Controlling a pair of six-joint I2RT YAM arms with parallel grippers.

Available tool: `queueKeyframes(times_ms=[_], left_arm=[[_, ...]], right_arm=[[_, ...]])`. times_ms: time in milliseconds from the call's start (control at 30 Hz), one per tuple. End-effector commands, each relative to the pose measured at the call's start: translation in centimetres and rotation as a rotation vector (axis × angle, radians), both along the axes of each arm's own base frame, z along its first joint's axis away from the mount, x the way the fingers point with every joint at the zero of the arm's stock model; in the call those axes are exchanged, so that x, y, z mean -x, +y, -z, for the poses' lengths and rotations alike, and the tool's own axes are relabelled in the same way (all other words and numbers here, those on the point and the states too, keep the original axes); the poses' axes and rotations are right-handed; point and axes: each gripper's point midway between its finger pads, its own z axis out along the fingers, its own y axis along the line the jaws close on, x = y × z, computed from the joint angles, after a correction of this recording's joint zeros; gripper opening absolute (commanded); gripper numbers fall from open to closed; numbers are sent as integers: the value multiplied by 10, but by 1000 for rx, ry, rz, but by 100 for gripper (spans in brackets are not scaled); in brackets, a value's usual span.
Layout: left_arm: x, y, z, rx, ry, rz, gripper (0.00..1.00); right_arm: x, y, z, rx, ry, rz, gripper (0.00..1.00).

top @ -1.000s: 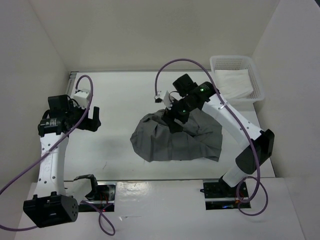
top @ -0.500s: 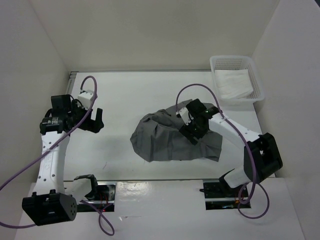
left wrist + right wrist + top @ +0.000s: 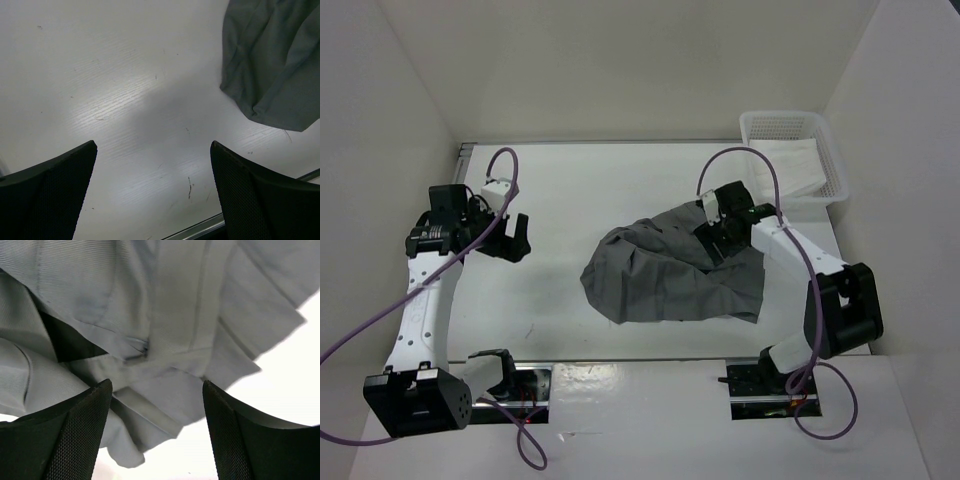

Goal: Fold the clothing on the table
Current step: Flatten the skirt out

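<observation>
The right pincer (image 3: 713, 236) is down over the top right part of the clothing (image 3: 660, 280). Its two black fingers (image 3: 75, 435) stand apart, so it is open and is not pinching anything. In the right wrist view, grey pleats and one flat band fill the space between the two fingers. I cannot tell if the fingers touch the cloth.

The left pincer (image 3: 515, 237) is open too. Its two fingers (image 3: 50, 190) are spread wide and hold nothing. Under it there is only the bare white desk (image 3: 125, 75). In the left wrist view one edge of the clothing shows at the top right, well apart from the fingers.

There is one piece of clothing, a grey pleated skirt. It lies in a crumpled heap on the desk, a little to the right of the middle. It is between the two arms, much closer to the right arm (image 3: 795, 250) than to the left arm (image 3: 420, 310).

There is one white basket (image 3: 790, 120) at the far right corner of the desk. One white cloth (image 3: 785, 165) lies inside it. The basket is near the right pincer but apart from the skirt.

That makes two arms, two pincers, one skirt, one basket, one white cloth and one desk.
</observation>
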Motion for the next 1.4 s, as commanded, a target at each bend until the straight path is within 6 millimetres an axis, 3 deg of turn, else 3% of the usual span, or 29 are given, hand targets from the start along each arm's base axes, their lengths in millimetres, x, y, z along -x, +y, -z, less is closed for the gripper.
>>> queueKeyframes(times_ms=[0,167,433,500,533,567,600,633,667,700,767,900,1000,1067,1100,1133,1167,1200,1267,1300,1333,1367], left_arm=[[-7,-1,-15,-13,-65,23,100],[-6,0,-11,-12,-52,11,100],[-9,4,-9,-24,-39,-1,100],[-12,4,-10,-23,-37,-1,100],[-12,4,-10,-23,-37,-1,100],[-14,5,-11,-24,-39,-1,100],[-14,5,-11,-24,-39,-1,100],[-15,5,-9,-22,-28,-1,100],[-16,5,-12,-23,-37,-1,100],[-15,5,-8,-21,-19,-1,100],[-15,5,-8,-21,-19,-1,100],[-18,6,-9,-27,-22,5,100],[-16,5,-8,-25,-13,5,100],[-17,5,-6,-24,-4,5,100],[-17,5,-6,-24,-4,5,100],[-17,7,-5,-31,-3,0,100],[-17,7,-5,-31,-2,0,100],[-17,7,-5,-31,-2,0,100],[-14,8,-6,-37,-1,-6,100],[-14,8,-6,-38,-1,-6,100],[-14,8,-6,-38,-1,-6,100],[-13,8,-9,-39,-10,-7,100]], right_arm=[[-17,17,-6,-91,-20,2,77],[-18,29,5,-150,35,-15,77],[-28,31,21,-157,46,-10,75],[-30,28,28,-175,65,2,70],[-30,27,28,-170,63,-8,64],[-28,22,36,-183,99,9,47],[-28,22,40,-177,108,2,40],[-29,19,38,-177,109,11,33],[-33,16,34,-180,98,21,17],[-33,16,31,-178,105,22,10],[-38,12,16,-180,71,18,1],[-54,17,-50,-209,-62,-20,0],[-74,30,-129,-264,-204,-94,0],[-73,36,-156,-293,-232,-131,0],[-79,45,-179,-314,-278,-171,0],[-81,45,-193,-318,-304,-175,0],[-81,56,-193,-315,-291,-206,0],[-87,62,-213,-324,-342,-223,0],[-80,75,-223,-363,-319,-283,0],[-85,81,-238,-392,-342,-325,0],[-84,90,-243,-448,-331,-339,0],[-94,89,-245,-428,-356,-293,0]])
